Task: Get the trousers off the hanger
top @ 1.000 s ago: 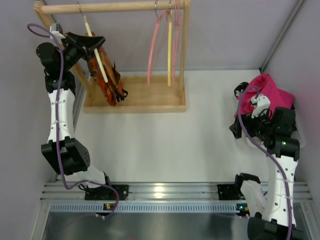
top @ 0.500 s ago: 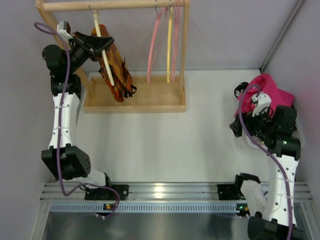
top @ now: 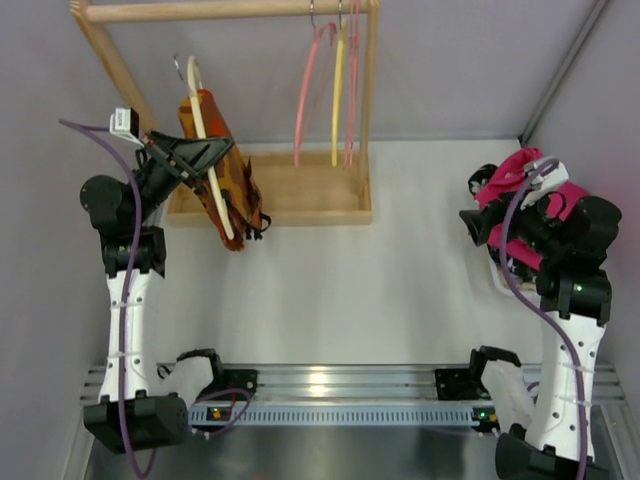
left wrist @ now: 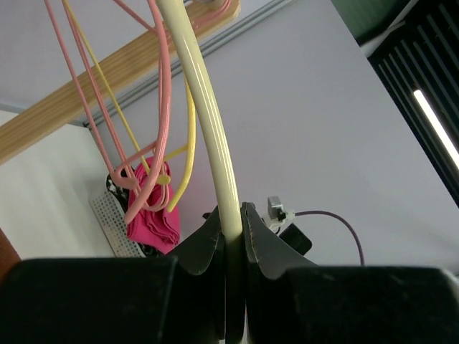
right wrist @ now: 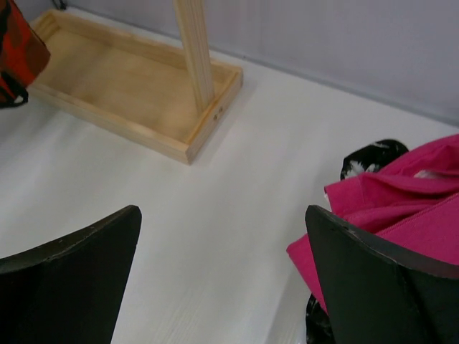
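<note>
My left gripper [top: 207, 158] is shut on the cream hanger [top: 200, 110], whose metal hook hangs free below the wooden rod [top: 230, 11]. The orange camouflage trousers [top: 240, 190] are draped over the hanger and hang beside the gripper, above the rack's base. In the left wrist view the hanger's arm [left wrist: 208, 107] is pinched between the two fingers of the left gripper [left wrist: 231, 229]. My right gripper [top: 475, 225] is open and empty above the table at the right; in the right wrist view it [right wrist: 222, 215] frames bare table. A corner of the trousers [right wrist: 18, 57] shows at that view's top left.
The wooden rack has a tray base [top: 300, 195] and an upright post [top: 368, 100]. Pink hangers [top: 308, 90] and a yellow hanger [top: 338, 90] hang on the rod's right end. A magenta-pink folded cloth [top: 525, 165] lies in a white basket by the right arm.
My left arm has lifted the hanger's hook off the rod and carried hanger and trousers towards the near side. My right gripper has risen and turned a little left.
</note>
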